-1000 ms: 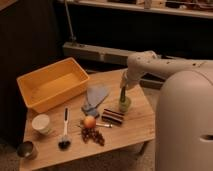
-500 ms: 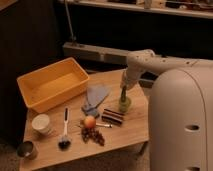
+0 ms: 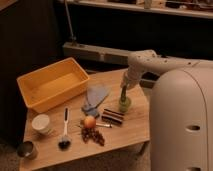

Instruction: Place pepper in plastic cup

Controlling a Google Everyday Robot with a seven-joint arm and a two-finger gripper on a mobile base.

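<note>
The slim dark green pepper (image 3: 123, 93) stands upright with its lower end inside the small light green plastic cup (image 3: 124, 105), near the right side of the wooden table (image 3: 130, 132). My gripper (image 3: 124, 85) is at the end of the white arm (image 3: 142, 62), directly above the cup and at the pepper's top end. It is opening and no longer grips the pepper.
A yellow bin (image 3: 50, 87) stands at the back left. A grey-blue cloth (image 3: 95, 97), a dark bar (image 3: 113, 117), a round fruit (image 3: 89, 121), a dark cluster (image 3: 94, 136), a brush (image 3: 64, 134), a white cup (image 3: 41, 122) and a dark metallic cup (image 3: 27, 149) share the table. My white body (image 3: 182, 120) fills the right.
My white body has come to fill more of the right side of the view. The gripper stays over the cup, with the pepper upright in it.
</note>
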